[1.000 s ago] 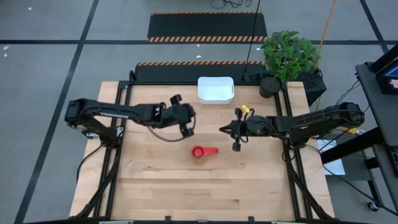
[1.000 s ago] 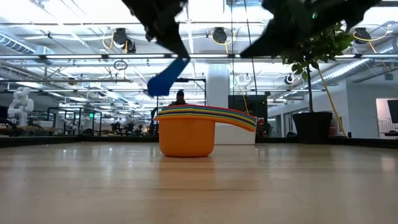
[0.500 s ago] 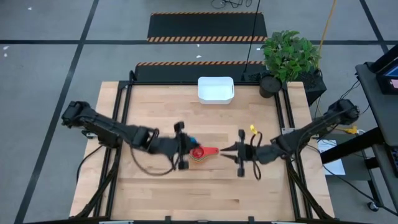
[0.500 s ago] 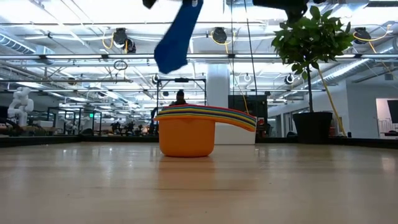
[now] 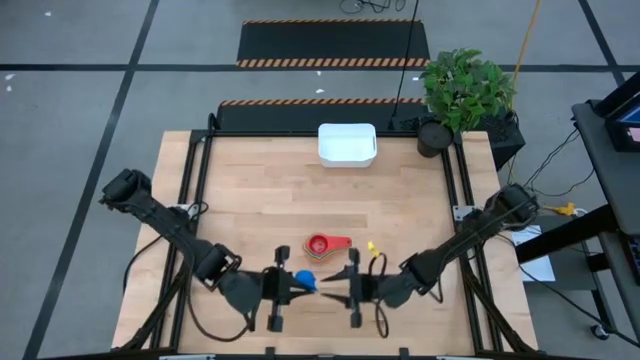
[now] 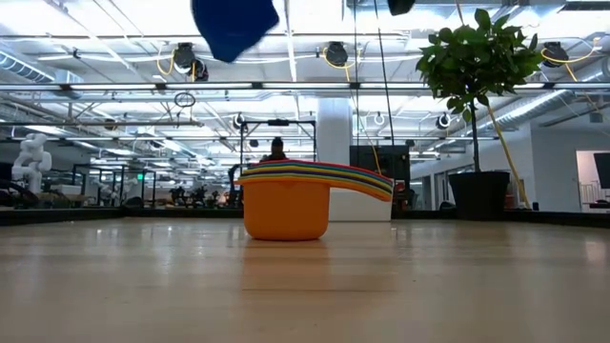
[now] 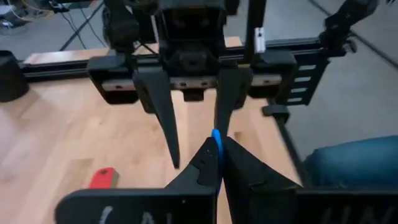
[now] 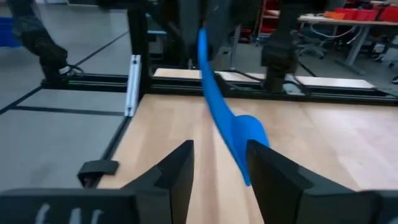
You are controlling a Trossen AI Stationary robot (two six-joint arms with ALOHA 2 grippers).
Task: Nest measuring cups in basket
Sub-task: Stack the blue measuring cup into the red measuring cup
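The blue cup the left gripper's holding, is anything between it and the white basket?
Roughly, yes: the nested cup stack sits on the table between the blue cup, held up near the front edge by the left gripper, and the basket at the back. Carried high, it should clear.

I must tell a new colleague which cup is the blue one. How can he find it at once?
Start at the near edge of the wooden table, where the two arms meet. The blue cup hangs between them, pinched by its handle in the left tool. It alone is off the stack.
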